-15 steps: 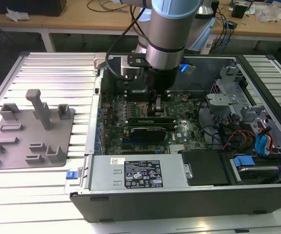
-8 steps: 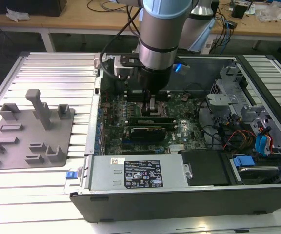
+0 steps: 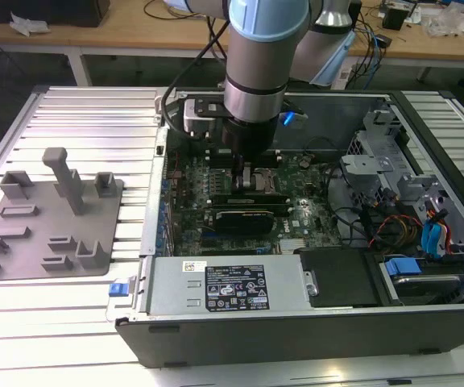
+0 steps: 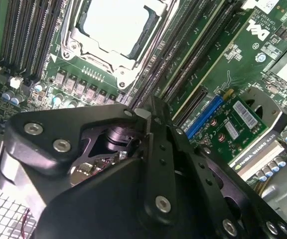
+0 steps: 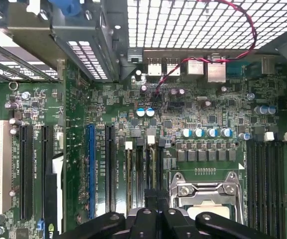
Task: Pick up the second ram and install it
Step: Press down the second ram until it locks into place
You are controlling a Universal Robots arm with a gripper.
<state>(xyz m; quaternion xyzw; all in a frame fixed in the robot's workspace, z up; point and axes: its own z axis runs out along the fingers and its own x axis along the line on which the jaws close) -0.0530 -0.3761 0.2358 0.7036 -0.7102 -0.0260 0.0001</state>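
The gripper (image 3: 244, 165) tips are covered by its own black linkage in both wrist views, so what lies between the fingers cannot be told. The CPU socket (image 5: 207, 199) is cut off by the picture's edge in the first wrist view. The motherboard (image 3: 312, 214) is partly hidden behind the arm (image 3: 264, 56) in the exterior view.

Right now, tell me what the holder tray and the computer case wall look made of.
Holder tray: matte grey plastic by its look, with uniform colour and moulded posts. Computer case wall: probably bare sheet metal, pale grey, punched into a regular square grid.
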